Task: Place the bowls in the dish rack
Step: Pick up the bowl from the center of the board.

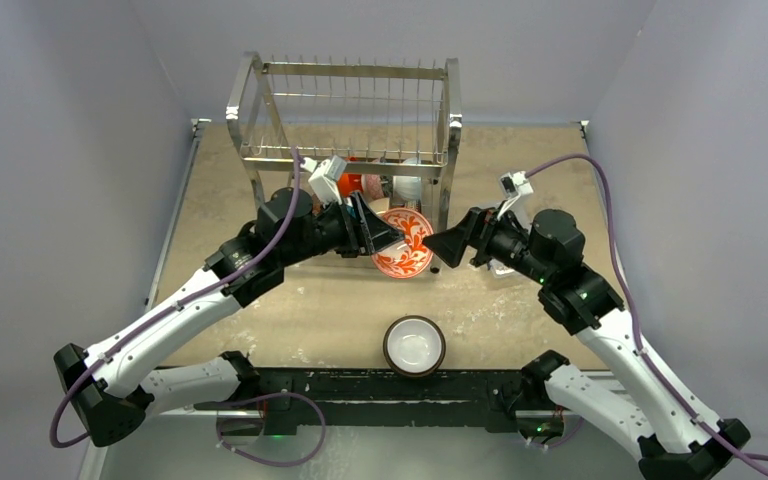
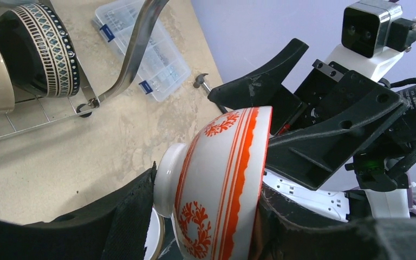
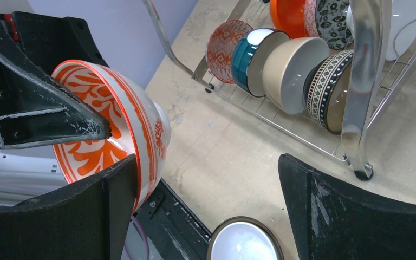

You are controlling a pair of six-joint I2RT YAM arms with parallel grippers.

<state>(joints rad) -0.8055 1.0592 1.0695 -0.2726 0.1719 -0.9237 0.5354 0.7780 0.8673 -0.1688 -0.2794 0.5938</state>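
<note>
Left gripper (image 1: 388, 238) has the round red-and-white floral ceramic bowl (image 1: 407, 248), jaws pinching its wall, one finger inside the mouth and one on the outside. The bowl hangs above the mottled beige surface (image 1: 290, 310), at 6 o'clock of the tall shiny steel wire dish rack (image 1: 345, 163), just in front of its legs. It's somewhat tilted, axis closer to upright than level. The mouth is turned mostly up, and the white foot points down toward the surface.

Right gripper (image 1: 436, 247) sits at the bowl's 3 o'clock, jaws spread wide, one finger just beside the rim; touching or not, can't tell.

On the rack's lower shelf, bowls stand on edge in a row: a red patterned bowl (image 3: 225, 49), a teal bowl (image 3: 249, 54), a plain tan bowl (image 3: 290, 70) and a black-and-white patterned bowl (image 3: 325, 86). At 6 o'clock of the held bowl, near the front edge, a brown-rimmed white bowl (image 1: 414, 345) sits upright, mouth up.
</note>
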